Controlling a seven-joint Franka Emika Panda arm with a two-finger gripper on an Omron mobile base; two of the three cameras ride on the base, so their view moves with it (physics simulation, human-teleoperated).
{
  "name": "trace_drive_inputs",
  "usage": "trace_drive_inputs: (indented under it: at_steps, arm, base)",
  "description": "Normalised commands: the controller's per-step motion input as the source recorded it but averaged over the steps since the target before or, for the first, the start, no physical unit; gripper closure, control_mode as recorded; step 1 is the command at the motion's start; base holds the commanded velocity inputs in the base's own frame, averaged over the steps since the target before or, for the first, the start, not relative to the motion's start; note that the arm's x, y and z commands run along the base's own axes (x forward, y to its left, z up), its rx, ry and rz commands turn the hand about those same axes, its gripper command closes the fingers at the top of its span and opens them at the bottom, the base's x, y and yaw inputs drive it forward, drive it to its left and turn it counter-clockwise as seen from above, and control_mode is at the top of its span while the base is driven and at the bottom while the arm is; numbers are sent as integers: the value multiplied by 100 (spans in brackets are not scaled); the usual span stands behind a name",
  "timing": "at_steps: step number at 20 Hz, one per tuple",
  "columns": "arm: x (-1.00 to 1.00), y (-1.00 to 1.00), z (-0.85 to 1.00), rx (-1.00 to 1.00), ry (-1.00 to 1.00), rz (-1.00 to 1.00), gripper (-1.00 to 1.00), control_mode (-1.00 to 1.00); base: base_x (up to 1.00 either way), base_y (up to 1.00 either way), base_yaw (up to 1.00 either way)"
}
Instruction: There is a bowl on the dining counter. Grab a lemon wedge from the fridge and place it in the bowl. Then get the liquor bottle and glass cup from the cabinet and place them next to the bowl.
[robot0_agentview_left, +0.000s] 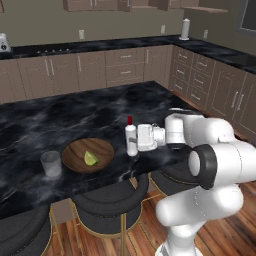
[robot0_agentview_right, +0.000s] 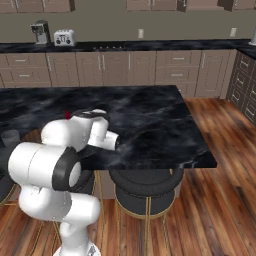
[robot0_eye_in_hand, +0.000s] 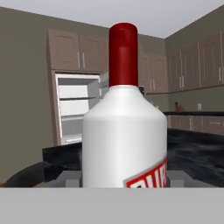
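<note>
The claw (robot0_agentview_left: 134, 138) reaches sideways and pinches the small slim white liquor bottle with a red cap (robot0_agentview_left: 131, 137) around its body, keeping it upright so that it can stand on its base. The bottle sits at the near edge of the long black marble desk with white veins (robot0_agentview_left: 75, 115), just beside the wide shallow bowl of brown wood (robot0_agentview_left: 75, 156). The small yellow-green lemon wedge (robot0_agentview_left: 90, 159) lies in the bowl, and the short clear glass tumbler (robot0_agentview_left: 51, 164) stands on its other side. Only the release seems left
</note>
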Motion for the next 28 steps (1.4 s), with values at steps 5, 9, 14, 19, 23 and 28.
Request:
trace_drive_inputs:
  at_steps: [5, 9, 14, 19, 23, 28]
  arm:
    - [41, 25, -27, 0, 0, 0, 100, -100]
    - [32, 17, -30, 0, 0, 0, 100, -100]
    - [29, 10, -32, 0, 0, 0, 100, -100]
    - [16, 10, -37, 0, 0, 0, 100, -100]
    - [15, 5, -35, 0, 0, 0, 100, -100]
    - [23, 1, -30, 0, 0, 0, 100, -100]
  base:
    - [0, 0, 0]
    - [0, 0, 0]
    - [0, 0, 0]
    - [0, 0, 0]
    - [0, 0, 0]
    - [0, 0, 0]
